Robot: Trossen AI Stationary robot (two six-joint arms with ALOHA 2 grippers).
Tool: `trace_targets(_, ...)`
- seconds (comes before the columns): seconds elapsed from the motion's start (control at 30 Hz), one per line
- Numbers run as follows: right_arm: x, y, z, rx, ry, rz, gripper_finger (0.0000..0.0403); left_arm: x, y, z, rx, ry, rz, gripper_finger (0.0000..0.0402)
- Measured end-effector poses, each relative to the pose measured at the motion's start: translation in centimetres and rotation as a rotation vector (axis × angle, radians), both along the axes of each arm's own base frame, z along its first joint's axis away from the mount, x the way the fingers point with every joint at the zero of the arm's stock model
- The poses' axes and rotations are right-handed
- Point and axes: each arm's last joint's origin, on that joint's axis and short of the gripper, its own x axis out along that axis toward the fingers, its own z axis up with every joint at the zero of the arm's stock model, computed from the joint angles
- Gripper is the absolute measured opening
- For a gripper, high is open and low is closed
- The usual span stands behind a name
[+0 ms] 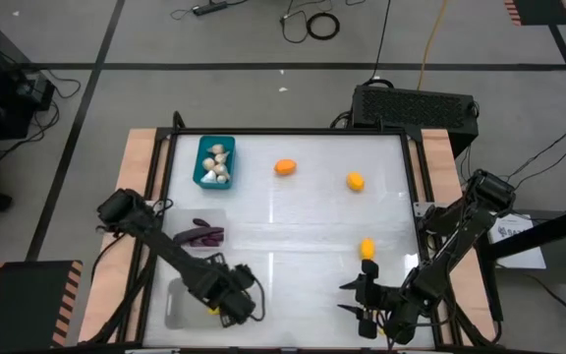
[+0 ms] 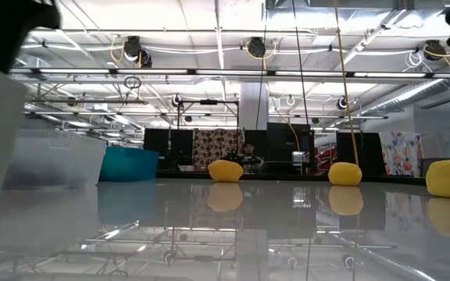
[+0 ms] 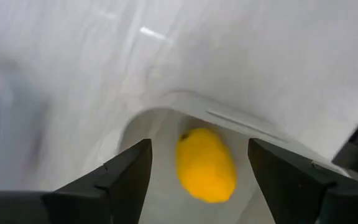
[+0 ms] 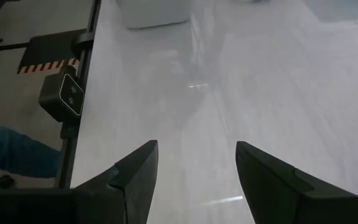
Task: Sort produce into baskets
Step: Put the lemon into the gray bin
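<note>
High view: left tool (image 1: 226, 307) sits low at the near edge of the counter (image 1: 293, 231), right over the pale translucent bin (image 1: 180, 303), a speck of yellow showing under it. Right tool (image 1: 362, 303) hovers near the near-right corner, fingers spread, nothing in them. Teal bin (image 1: 215, 162) at far left holds garlic bulbs (image 1: 218, 162); eggplants (image 1: 200, 235) lie in a second pale bin mid-left. Four lemons loose on the counter: one far centre (image 1: 285, 167), one far right (image 1: 356, 181), one nearer the right tool (image 1: 367, 249), one partly hidden under it. Low view: pale bin wall at left, teal bin (image 2: 128, 163) behind, three lemons across the counter (image 2: 225, 171). Left wrist view: fingers (image 3: 120, 177) wide apart, a lemon (image 3: 205, 165) between them but touching neither, lying in the pale bin's corner. Right wrist view: fingers (image 4: 135, 171) apart over bare counter, grasping nothing; a pale bin sits far off.
</note>
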Motion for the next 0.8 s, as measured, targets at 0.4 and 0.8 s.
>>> trace_targets(0.4,-1.2,-0.8,0.7,0.070,0.123,0.020,0.0208,4.2,2.7,0.3,-0.087,-0.201,-0.046,0.0274)
trace_targets(0.8,-3.5,-4.7,1.6,0.044,0.130,-0.353,0.0208,13.1,4.6,0.9,0.287,-0.937,-0.293,0.0274)
